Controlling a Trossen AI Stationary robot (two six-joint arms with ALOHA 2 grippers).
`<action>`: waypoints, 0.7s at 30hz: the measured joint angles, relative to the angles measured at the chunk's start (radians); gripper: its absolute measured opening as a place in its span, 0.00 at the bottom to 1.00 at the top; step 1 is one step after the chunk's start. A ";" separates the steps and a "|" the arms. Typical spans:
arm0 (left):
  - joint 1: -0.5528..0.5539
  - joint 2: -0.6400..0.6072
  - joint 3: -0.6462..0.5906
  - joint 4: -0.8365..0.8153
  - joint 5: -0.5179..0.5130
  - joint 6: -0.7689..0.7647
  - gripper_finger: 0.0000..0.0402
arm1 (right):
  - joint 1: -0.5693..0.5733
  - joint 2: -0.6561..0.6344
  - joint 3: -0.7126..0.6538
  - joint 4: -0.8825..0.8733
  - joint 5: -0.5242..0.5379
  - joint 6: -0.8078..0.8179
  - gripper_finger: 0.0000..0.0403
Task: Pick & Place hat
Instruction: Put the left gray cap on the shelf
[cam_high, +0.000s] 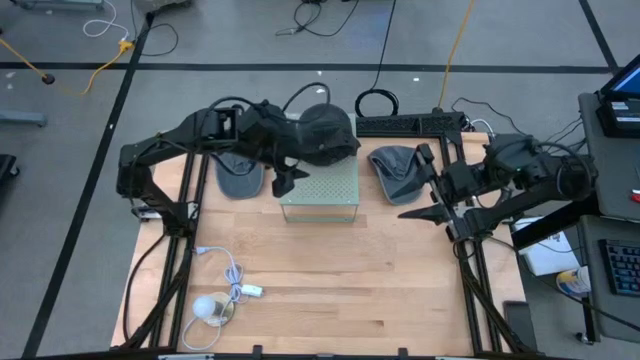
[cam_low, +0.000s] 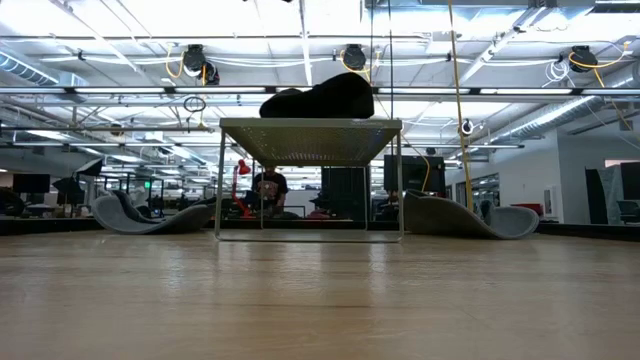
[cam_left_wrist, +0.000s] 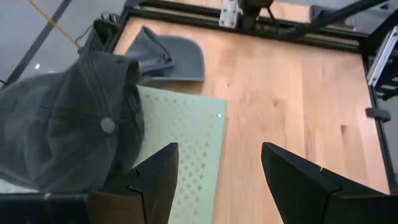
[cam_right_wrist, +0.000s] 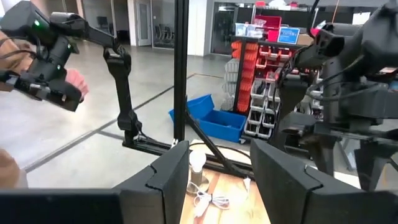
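Grey concrete floor (cam_high: 60, 130) crossed by black tape lines and a yellow cable (cam_high: 457, 40) lay around the light wooden table (cam_high: 330, 280), under bright ceiling strip lights (cam_low: 330, 20), with blue plastic bins (cam_right_wrist: 214, 121) beside red parts shelving (cam_right_wrist: 261, 74).

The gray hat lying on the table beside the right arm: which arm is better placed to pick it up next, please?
Probably the right. Its open right gripper sits just beside that gray hat, while the open left gripper hovers by the stand holding the dark hat.

Hat (cam_high: 325, 130) on stand (cam_high: 322, 190) (two flanking).
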 joint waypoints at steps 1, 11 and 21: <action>-0.003 -0.011 0.000 -0.012 -0.001 0.001 0.58 | 0.000 0.003 0.000 0.002 0.000 0.000 0.41; -0.074 -0.147 -0.098 -0.046 -0.058 0.021 0.58 | 0.000 0.020 0.000 0.001 0.095 0.001 0.41; -0.142 -0.391 -0.423 0.008 -0.269 -0.227 0.58 | 0.000 0.029 0.000 0.001 0.130 0.001 0.41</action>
